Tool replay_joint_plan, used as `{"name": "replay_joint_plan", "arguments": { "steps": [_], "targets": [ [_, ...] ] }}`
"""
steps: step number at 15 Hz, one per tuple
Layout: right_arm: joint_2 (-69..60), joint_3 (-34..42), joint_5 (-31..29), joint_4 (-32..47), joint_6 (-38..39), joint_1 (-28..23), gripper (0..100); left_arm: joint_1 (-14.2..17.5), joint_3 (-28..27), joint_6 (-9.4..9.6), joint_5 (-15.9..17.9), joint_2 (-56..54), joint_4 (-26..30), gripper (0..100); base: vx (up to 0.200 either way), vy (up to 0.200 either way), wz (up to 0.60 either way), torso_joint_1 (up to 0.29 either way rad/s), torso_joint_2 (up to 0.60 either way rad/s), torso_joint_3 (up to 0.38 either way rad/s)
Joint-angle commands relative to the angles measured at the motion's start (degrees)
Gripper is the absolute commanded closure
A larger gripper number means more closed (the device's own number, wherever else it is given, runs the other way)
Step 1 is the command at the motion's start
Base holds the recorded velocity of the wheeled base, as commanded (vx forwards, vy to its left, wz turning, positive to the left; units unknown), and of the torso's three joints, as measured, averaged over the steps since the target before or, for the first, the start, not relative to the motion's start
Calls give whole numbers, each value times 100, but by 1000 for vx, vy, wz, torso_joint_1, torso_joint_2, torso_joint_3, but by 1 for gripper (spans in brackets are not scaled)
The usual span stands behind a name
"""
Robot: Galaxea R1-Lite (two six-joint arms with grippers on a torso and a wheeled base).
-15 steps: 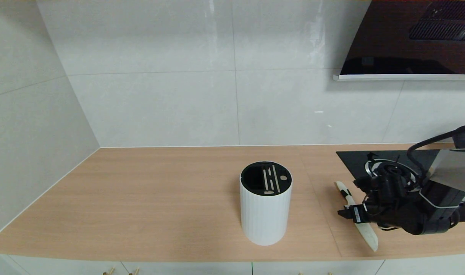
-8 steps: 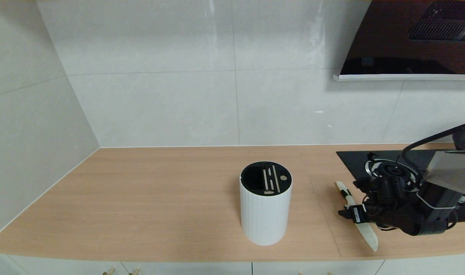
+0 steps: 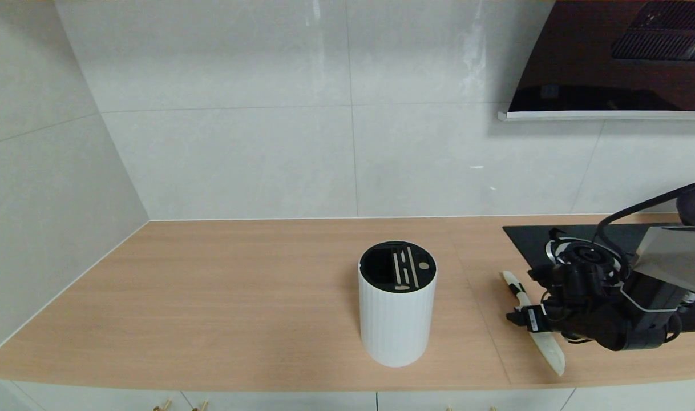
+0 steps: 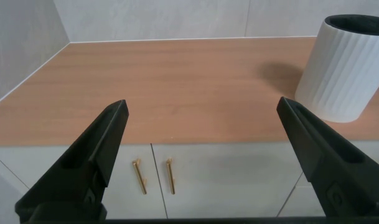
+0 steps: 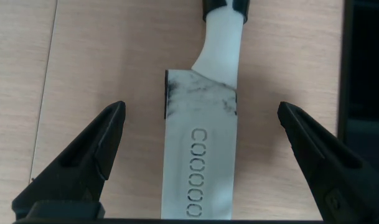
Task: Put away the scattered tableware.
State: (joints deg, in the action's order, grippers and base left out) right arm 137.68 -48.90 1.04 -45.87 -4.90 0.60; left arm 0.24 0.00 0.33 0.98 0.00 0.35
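A white knife (image 3: pixel 552 352) with a marbled blade and black-banded handle lies flat on the wooden counter near its front right, beside the hob. My right gripper (image 3: pixel 532 319) hangs just above the knife's middle, open; in the right wrist view the knife (image 5: pixel 201 149) lies between the spread fingers (image 5: pixel 83 168) of that gripper (image 5: pixel 200 112), which do not touch it. A white ribbed holder (image 3: pixel 397 305) with a black slotted top stands upright mid-counter. My left gripper (image 4: pixel 201 106) is open and empty, low in front of the counter edge, with the holder (image 4: pixel 341 65) off to one side.
A black hob (image 3: pixel 524 240) with a metal burner ring (image 3: pixel 558 248) sits at the right, behind the knife. A dark range hood (image 3: pixel 610 63) hangs above it. Tiled walls close the back and left. Cabinet doors with gold handles (image 4: pixel 137 176) lie below the counter.
The right arm's wrist has shifted slightly while its gripper stays over the knife. The knife and holder have not moved.
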Motion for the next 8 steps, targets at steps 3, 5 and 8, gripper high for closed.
{"name": "replay_joint_plan", "arguments": {
  "steps": [3, 5, 8],
  "targets": [
    [31, -59, 2, -1, -2, 2, 0, 2, 0, 2, -1, 0, 0, 0, 0, 0, 0, 0, 0, 0],
    [48, -67, 2, -1, -2, 11, 100, 2, 0, 2, -1, 0, 0, 0, 0, 0, 0, 0, 0, 0],
    [127, -67, -16, -1, -2, 11, 100, 2, 0, 2, -1, 0, 0, 0, 0, 0, 0, 0, 0, 0]
  ]
}}
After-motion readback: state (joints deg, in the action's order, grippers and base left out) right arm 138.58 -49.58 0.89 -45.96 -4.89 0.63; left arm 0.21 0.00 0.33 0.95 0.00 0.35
